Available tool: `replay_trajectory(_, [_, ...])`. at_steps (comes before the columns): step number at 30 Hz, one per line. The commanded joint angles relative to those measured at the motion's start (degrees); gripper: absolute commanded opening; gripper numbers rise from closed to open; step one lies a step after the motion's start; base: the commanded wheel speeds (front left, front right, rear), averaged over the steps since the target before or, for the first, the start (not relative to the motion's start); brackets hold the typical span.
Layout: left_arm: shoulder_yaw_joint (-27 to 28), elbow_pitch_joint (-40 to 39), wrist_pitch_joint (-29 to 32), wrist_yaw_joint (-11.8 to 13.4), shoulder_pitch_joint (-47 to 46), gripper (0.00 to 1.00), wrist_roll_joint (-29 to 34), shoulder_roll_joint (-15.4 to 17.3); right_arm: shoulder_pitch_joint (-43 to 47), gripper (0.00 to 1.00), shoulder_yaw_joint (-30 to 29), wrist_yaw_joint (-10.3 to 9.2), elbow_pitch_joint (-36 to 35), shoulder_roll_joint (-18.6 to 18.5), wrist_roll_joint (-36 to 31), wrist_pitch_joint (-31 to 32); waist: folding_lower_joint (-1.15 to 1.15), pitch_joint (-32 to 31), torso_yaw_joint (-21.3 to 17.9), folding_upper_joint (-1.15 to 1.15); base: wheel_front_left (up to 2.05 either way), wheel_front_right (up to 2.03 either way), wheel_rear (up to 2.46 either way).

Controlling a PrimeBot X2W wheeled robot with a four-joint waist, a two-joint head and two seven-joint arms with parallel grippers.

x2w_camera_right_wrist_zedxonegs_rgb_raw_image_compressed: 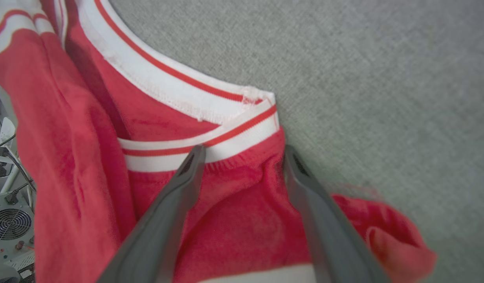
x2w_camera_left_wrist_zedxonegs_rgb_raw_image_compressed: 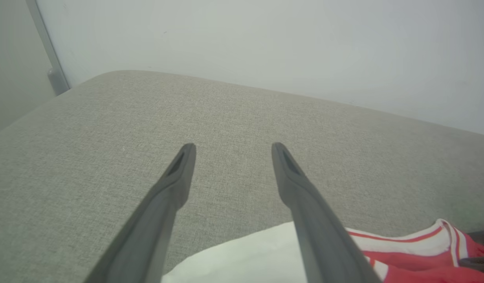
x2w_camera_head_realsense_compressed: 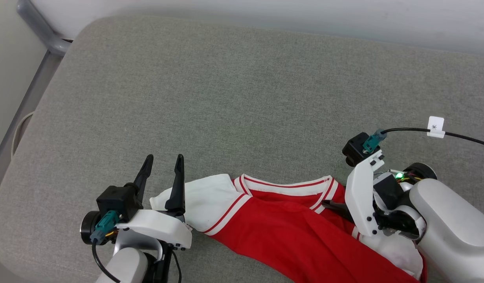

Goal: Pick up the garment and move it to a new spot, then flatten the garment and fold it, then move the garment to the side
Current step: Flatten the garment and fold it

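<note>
**Both hands open wide, the right at a shoulder of the shirt, the left by the sleeve's end**

The bright red soft-fabric T-shirt with white short sleeves and striped trim is lying bunched along the near edge of the grey woven-fabric cushion. Its neckline is facing the far side and its body is running off toward the near right.

The left hand is hovering at the near left with its two dark fingers spread wide and gripping nothing. Its tips are pointing out over bare cushion, while its right finger is crossing just above the white sleeve's edge.

The right hand is also standing fully apart and holding nothing. In the right wrist view its fingers are straddling a fold of red cloth just below the striped neckline band, at the shirt's right shoulder.

This placement is probably setting up a grip by the right hand alone, at one shoulder, so the shirt can be moved to a new spot. The left hand would need to draw nearer and lower to catch the sleeve, since its tips are reaching past the cloth.
</note>
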Motion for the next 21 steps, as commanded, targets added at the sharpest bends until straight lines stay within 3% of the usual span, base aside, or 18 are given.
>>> replay_trajectory(1, [0.16,0.38,-0.30,-0.37,-1.00,1.00,0.26,-0.40,1.15,1.00,2.17,-0.05,2.47,-0.12,1.36,1.82,0.00,0.33,0.47,0.00,0.00,0.00,0.00])
replay_trajectory(2, [0.26,0.61,-0.40,-0.29,-1.02,1.00,0.55,-0.73,1.57,0.88,3.95,-0.05,3.98,-0.22,2.96,3.40,0.00,0.36,0.70,0.00,0.00,0.00,0.00])
replay_trajectory(3, [0.38,0.73,-0.44,-0.37,-1.00,1.00,0.56,-0.81,1.46,0.31,4.58,-0.04,4.06,-0.26,3.81,3.40,0.00,0.32,0.80,0.00,0.00,0.00,0.00])
replay_trajectory(4, [0.52,0.83,-0.49,-0.40,-0.95,1.00,0.58,-0.81,1.43,0.00,4.79,-0.03,4.20,-0.21,4.80,3.16,0.00,0.28,0.85,0.00,0.00,0.00,0.00])
replay_trajectory(7, [1.15,1.09,-0.53,-0.38,-0.43,1.00,0.79,-0.91,-1.34,0.00,4.37,-0.04,3.21,-0.30,6.40,0.56,0.00,-0.17,0.53,0.00,0.00,0.00,0.00])
replay_trajectory(8, [1.74,1.24,-0.59,-0.42,0.21,1.00,0.99,-0.92,-5.53,0.00,2.78,-0.08,1.61,-1.81,6.28,-2.99,0.00,-0.65,-0.15,0.00,0.00,0.00,0.00])
replay_trajectory(12, [2.12,1.01,-0.63,-0.73,0.48,1.00,1.35,-0.79,-9.59,0.00,1.85,-0.08,-1.42,-3.93,5.17,-5.99,0.00,-1.31,-1.49,0.00,0.00,0.00,0.00])
replay_trajectory(21, [2.09,0.51,-0.64,-1.09,0.96,1.00,2.23,-1.36,-15.54,0.00,-3.65,-0.07,-5.33,-9.25,1.99,-4.94,0.00,-1.90,-4.05,0.00,0.00,0.00,0.00])
